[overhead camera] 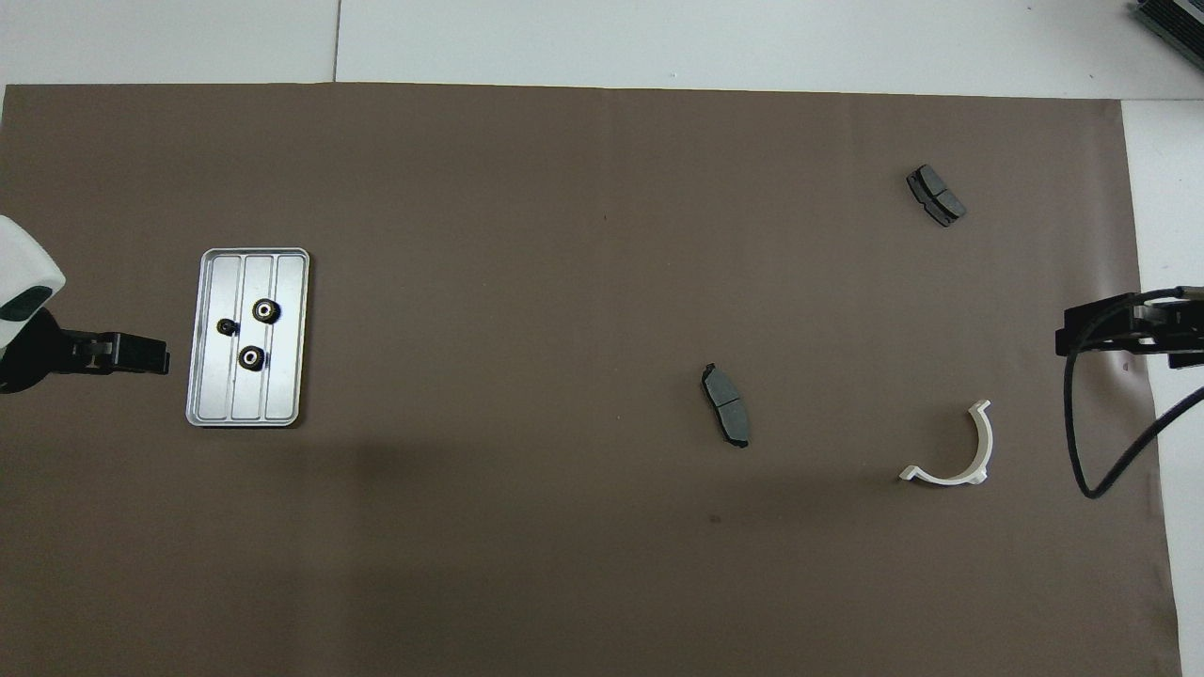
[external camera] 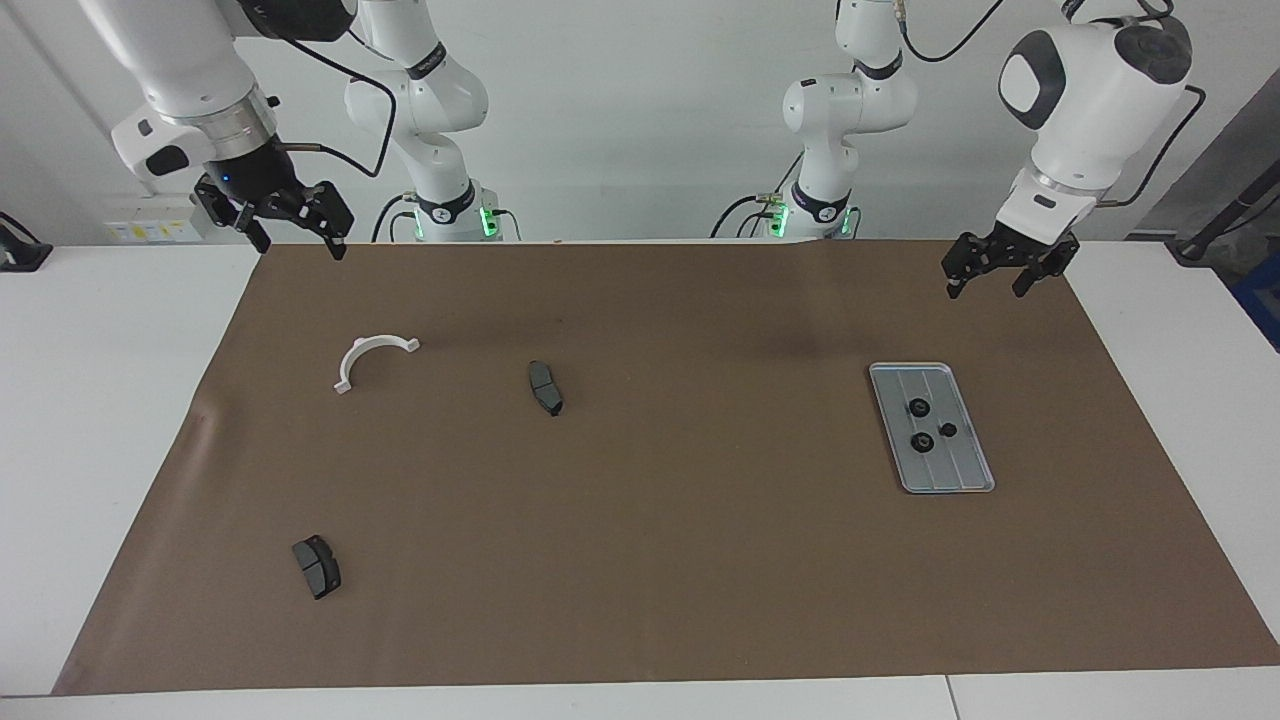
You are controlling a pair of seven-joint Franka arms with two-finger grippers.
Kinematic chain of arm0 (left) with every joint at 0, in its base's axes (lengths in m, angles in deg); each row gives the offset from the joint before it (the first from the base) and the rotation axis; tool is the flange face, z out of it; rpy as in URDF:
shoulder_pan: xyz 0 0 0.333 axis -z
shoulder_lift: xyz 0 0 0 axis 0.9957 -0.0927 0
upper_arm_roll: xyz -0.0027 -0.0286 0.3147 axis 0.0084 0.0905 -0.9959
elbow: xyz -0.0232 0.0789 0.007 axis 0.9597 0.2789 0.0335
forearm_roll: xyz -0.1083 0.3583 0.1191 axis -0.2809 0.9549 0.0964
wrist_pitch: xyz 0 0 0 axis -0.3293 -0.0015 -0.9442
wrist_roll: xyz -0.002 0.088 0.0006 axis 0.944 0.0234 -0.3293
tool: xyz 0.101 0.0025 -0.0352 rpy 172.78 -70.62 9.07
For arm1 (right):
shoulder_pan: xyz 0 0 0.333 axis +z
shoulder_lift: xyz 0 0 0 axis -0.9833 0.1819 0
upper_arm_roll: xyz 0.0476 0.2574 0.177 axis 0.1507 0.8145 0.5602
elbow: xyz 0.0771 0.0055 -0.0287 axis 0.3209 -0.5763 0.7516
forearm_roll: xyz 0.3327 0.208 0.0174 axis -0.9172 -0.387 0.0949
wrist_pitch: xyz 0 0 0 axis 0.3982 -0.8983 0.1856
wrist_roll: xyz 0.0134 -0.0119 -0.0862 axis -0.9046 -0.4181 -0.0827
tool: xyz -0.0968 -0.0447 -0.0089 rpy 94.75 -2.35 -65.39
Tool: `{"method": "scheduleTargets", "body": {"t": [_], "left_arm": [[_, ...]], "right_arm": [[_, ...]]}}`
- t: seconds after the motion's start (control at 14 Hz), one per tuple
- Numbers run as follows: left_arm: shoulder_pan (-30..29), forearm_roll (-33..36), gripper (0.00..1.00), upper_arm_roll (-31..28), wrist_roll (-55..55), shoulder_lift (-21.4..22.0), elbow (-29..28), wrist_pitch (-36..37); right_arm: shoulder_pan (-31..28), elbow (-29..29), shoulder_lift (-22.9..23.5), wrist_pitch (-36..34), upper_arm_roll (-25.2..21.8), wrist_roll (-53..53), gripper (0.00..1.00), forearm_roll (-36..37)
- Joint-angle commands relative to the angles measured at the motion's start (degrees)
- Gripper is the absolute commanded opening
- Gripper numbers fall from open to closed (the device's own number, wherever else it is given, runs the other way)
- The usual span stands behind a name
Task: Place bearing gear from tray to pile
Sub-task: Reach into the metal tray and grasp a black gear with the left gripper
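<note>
Three black gears point(external camera: 919, 408) sit in the tray point(external camera: 955, 470) at the left arm's end of the table. Left tool point(external camera: 998, 277) hangs above the mat, fingers apart. Right tool point(external camera: 292, 238) waits, fingers apart.

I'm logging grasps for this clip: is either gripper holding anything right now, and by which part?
Nothing is held. The left gripper hangs open over the mat near the tray; the right gripper waits open, empty.
</note>
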Motion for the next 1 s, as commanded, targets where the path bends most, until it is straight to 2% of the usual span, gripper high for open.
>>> {"method": "scheduleTargets", "body": {"t": [0.0,0.43,0.72,0.93], "left_arm": [[0.3,0.5,1.0,0.1,-1.5,-4.5,-1.9,-6.7],[0.7,0.2,1.0,0.1,-1.5,-15.9,-1.8,-21.2],[1.2,-1.9,0.91,0.3,-1.5,-22.1,-1.2,-28.6],[1.9,-1.9,0.86,0.3,-1.3,-24.0,-1.5,-30.9]], "right_arm": [[-0.1,0.0,-0.2,0.0,0.1,-0.3,1.0,-0.7],[-0.1,0.0,-0.2,-0.1,0.1,-0.3,1.0,-0.7],[0.0,0.0,-0.2,-0.1,0.1,-0.3,1.0,-0.7],[-0.1,0.0,-0.2,-0.1,0.2,-0.3,1.0,-0.7]]}}
